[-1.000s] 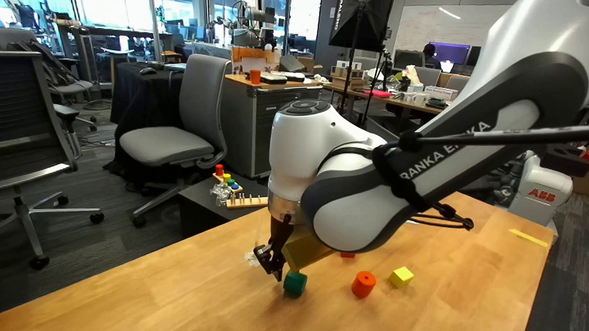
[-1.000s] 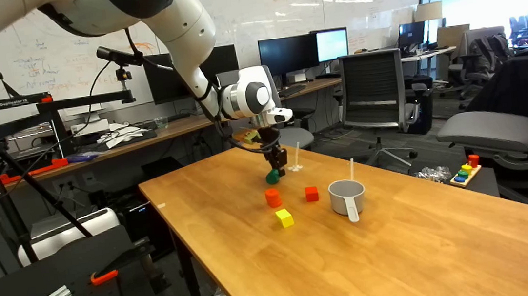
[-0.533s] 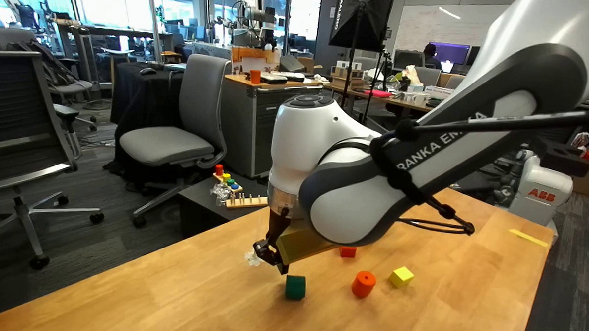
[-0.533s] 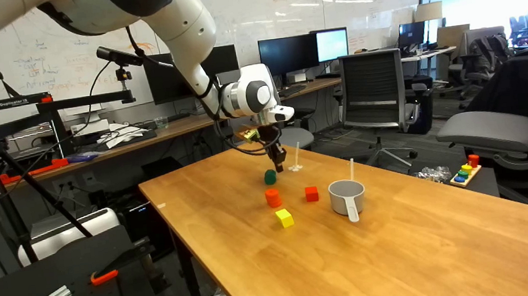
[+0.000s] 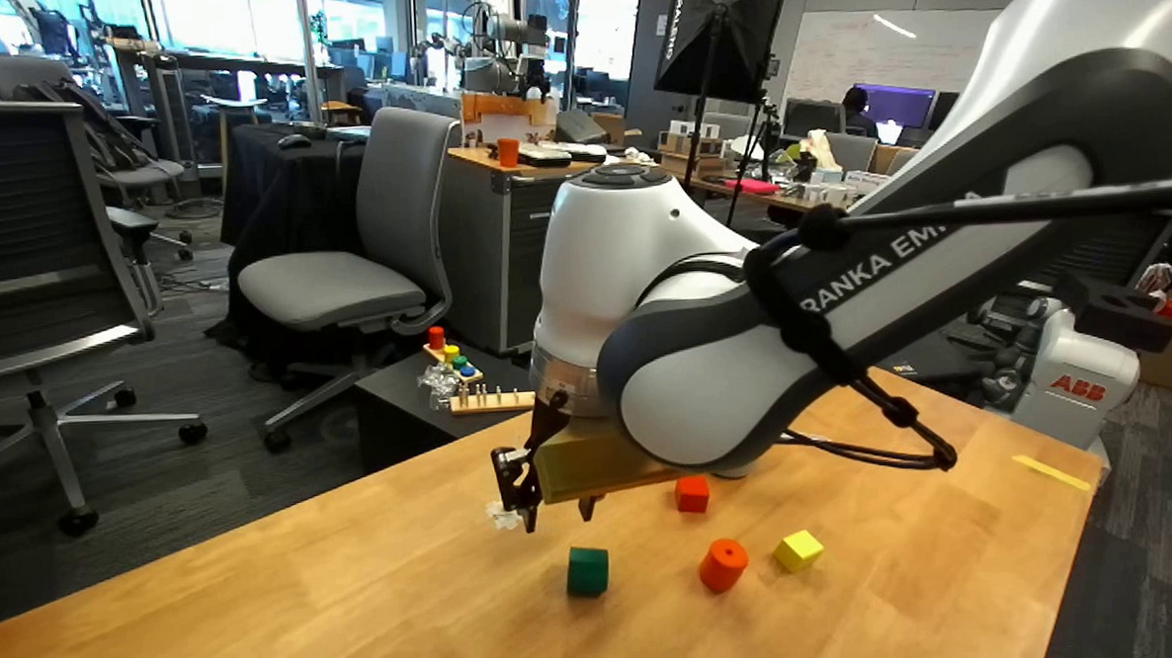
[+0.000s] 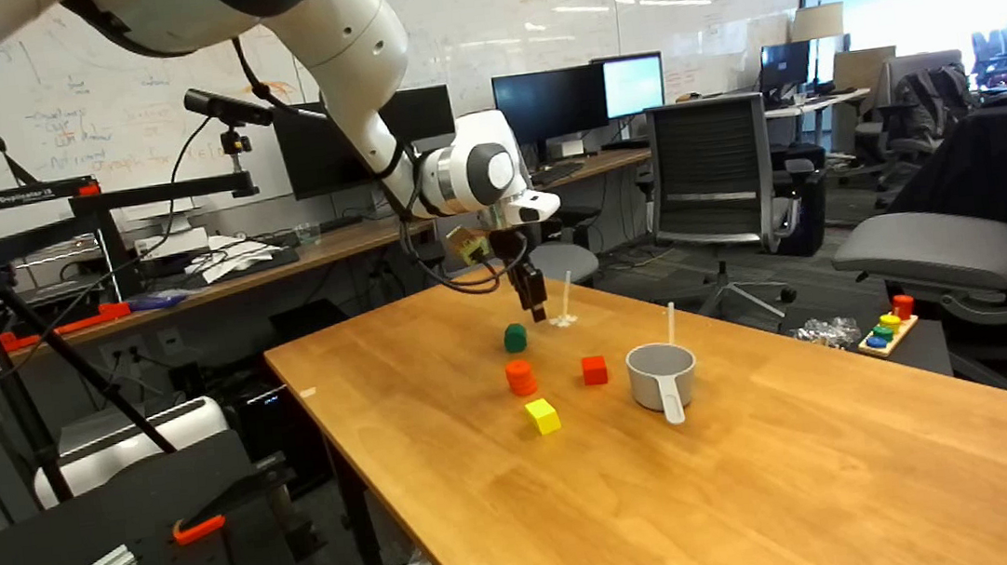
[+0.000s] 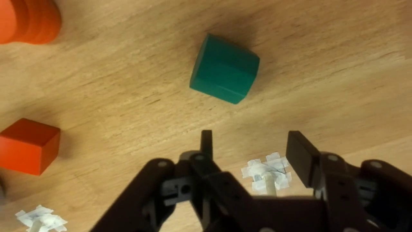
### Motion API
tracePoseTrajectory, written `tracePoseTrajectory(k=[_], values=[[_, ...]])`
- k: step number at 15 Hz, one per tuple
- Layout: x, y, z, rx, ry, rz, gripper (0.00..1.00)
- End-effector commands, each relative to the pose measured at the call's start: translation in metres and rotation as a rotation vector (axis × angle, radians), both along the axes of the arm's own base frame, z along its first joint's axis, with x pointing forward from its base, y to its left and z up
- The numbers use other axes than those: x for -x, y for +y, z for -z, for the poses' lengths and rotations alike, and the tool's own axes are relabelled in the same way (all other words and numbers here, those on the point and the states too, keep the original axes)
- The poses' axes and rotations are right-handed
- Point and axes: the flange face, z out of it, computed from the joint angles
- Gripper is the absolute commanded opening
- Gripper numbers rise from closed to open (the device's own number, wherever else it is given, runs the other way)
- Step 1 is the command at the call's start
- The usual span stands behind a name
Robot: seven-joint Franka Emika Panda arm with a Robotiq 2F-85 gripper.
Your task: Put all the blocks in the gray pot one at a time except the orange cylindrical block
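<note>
Wooden table [image 6: 768, 479], grey chairs [image 6: 708, 163] and whiteboard [image 6: 533, 31] beyond, gripper [image 7: 251, 140] above with jaws apart.

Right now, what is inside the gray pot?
In an exterior view, only bare inner wall shows inside the gray pot; its near side seems to cover the bottom, so that is unseen.
</note>
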Motion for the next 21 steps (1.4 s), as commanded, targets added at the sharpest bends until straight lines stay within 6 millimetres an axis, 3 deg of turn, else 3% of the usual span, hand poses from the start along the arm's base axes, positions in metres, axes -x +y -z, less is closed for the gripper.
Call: tracePoseTrajectory(k=[1, 3, 10, 16, 21], values=[[0.011, 0.007, -0.010, -0.050, -0.049, 0.124, 0.95], [0.013, 0.012, -0.007, -0.092, -0.113, 0.207, 1.00], [0.039, 0.012, -0.003, -0.061, -0.138, 0.442, 1.00], [0.065, 0.008, -0.036, -0.009, -0.119, 0.519, 1.00], [0.066, 0.005, -0.034, -0.071, -0.163, 0.541, 1.00]])
